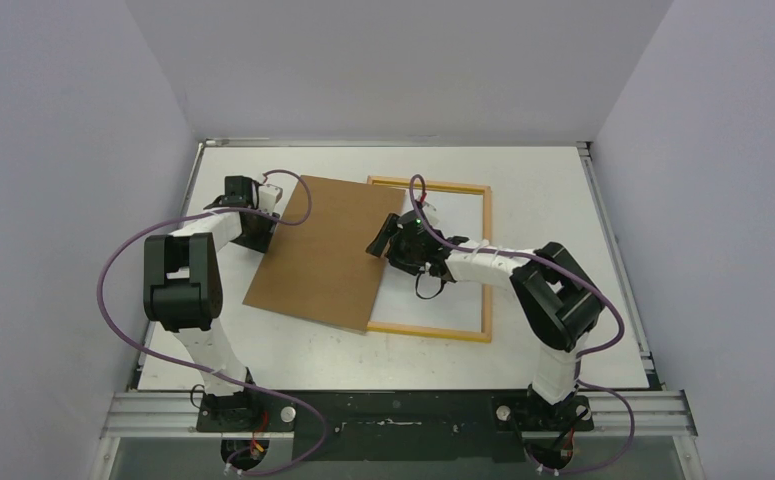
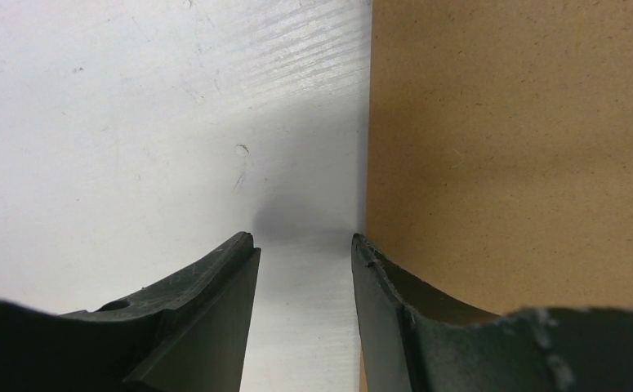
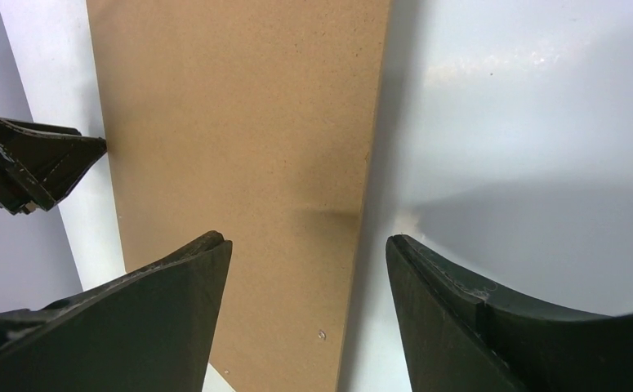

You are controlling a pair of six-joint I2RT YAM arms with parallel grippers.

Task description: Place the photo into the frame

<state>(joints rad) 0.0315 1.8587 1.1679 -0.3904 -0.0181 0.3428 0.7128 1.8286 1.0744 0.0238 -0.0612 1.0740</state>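
The frame (image 1: 487, 262) lies flat right of centre, pale wood side up. The photo's print shows nowhere; a smooth white surface (image 3: 533, 106) fills the frame, and I cannot tell whether it is the photo's reverse. A brown fibreboard panel (image 1: 325, 250) lies tilted over the frame's left bar. My left gripper (image 1: 273, 224) is open at the panel's left edge (image 2: 509, 147), with table in its gap (image 2: 303, 238). My right gripper (image 1: 381, 242) is open and straddles the panel's right edge (image 3: 307, 238), one finger over the panel (image 3: 239, 122) and one over the white surface.
The white table (image 1: 543, 180) is walled in by grey panels on three sides. The left gripper's tip (image 3: 43, 159) shows at the panel's far edge in the right wrist view. Both arms' purple cables loop above the table.
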